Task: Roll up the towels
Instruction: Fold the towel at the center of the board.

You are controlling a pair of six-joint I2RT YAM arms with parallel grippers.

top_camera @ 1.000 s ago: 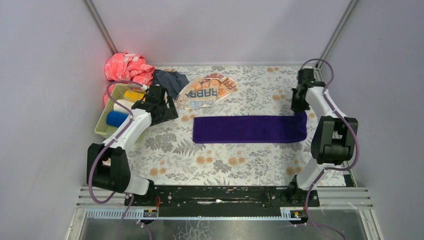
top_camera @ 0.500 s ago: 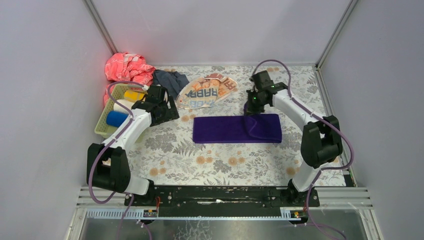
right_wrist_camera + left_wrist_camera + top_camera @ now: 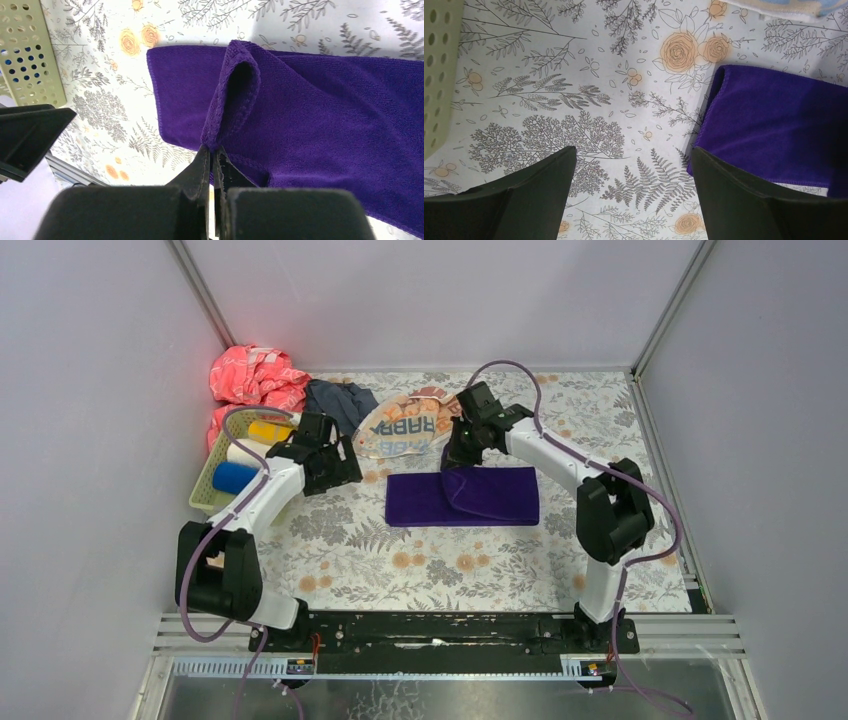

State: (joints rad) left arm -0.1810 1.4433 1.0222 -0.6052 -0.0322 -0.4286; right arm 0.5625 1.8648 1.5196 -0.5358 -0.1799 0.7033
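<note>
The purple towel (image 3: 420, 502) lies flat in the middle of the floral cover, its right end folded back over itself. My right gripper (image 3: 452, 462) is shut on that end's hem (image 3: 235, 95), which it holds raised above the left half. In the right wrist view the jaws (image 3: 212, 149) pinch the hem tight. My left gripper (image 3: 335, 465) hovers open just left of the towel's left edge (image 3: 716, 100), nothing between its fingers (image 3: 632, 152). The cream "RABBIT" towel (image 3: 410, 425) and a dark grey-blue towel (image 3: 338, 400) lie crumpled at the back.
A pale green basket (image 3: 203, 490) at the left holds yellow (image 3: 268, 430), white (image 3: 245, 451) and blue (image 3: 233, 476) rolls. A pink cloth (image 3: 255, 373) is bunched in the back left corner. Grey walls close in both sides and the back.
My right gripper has swept from the far right to the centre, carrying the purple towel's right end over the rest. The left arm has hardly moved.
</note>
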